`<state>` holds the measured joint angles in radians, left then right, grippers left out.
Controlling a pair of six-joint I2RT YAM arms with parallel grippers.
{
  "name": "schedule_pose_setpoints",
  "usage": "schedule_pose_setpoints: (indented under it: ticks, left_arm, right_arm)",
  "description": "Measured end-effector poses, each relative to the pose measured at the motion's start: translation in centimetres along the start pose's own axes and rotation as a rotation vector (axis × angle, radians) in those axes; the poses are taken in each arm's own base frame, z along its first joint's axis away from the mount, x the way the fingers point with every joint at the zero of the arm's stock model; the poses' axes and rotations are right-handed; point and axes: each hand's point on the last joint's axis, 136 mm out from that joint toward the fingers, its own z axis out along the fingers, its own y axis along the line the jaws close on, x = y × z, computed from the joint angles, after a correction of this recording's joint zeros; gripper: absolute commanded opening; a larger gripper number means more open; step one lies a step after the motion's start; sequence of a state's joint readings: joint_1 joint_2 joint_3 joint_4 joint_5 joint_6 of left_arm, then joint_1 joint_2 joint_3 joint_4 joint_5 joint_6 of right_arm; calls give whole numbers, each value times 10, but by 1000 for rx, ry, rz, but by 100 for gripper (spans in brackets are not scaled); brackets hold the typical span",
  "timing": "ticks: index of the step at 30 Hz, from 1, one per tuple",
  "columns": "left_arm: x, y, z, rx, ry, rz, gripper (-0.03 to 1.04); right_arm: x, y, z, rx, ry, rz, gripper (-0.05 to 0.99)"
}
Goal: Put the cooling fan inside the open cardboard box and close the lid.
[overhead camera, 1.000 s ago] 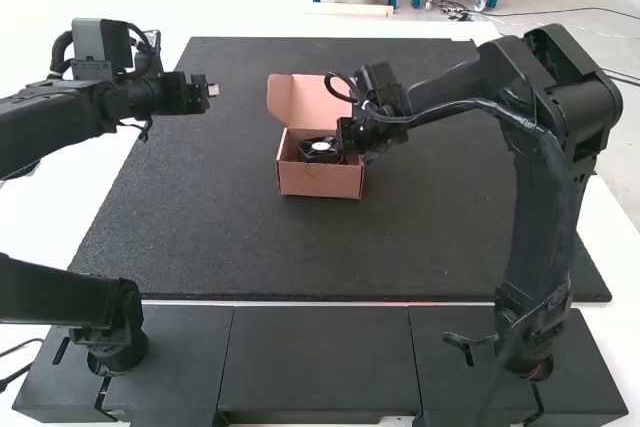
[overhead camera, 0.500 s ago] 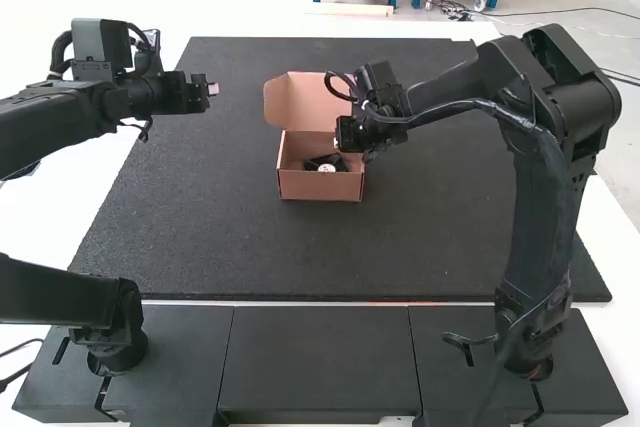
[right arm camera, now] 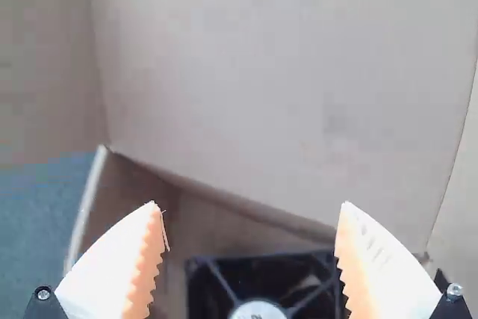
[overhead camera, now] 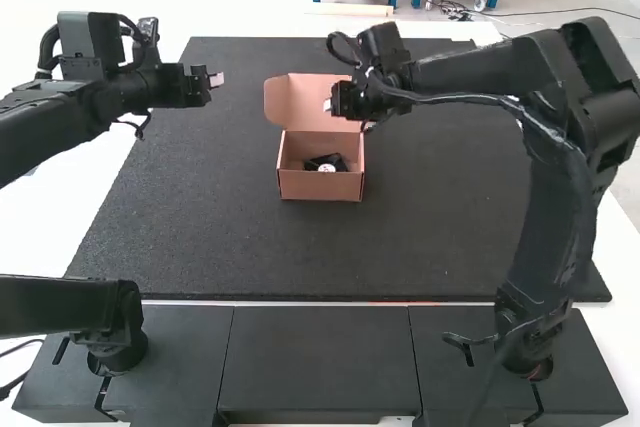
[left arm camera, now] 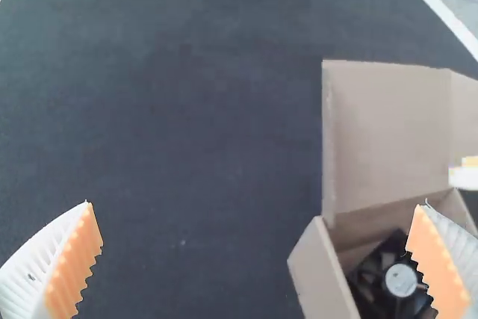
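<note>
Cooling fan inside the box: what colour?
Black cooling fan, pale hub; clearest in the left wrist view.

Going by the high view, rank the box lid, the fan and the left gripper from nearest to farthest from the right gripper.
1. Box lid: standing upright right beside the right gripper, on its left in the view.
2. Fan: lower down, lying inside the box.
3. Left gripper: farthest, off on the other side of the lid.
</note>
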<state>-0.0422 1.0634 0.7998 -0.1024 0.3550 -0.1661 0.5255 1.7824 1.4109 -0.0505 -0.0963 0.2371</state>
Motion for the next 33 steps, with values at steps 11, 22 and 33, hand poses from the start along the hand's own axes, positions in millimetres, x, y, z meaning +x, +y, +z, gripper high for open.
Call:
schedule_pose_setpoints:
  ticks: [11,22,33]
  left_arm:
    - [-8,-80,22,231,-49,30,97]
    - [-9,-60,33,186,-59,-11,97]
    - [-13,-44,32,152,-71,-23,97]
  right_arm:
    - [-56,-61,-53,137,-159,16,64]
    - [-35,-76,-38,165,-129,-6,64]
    - [-33,-80,-31,181,-127,-43,57]
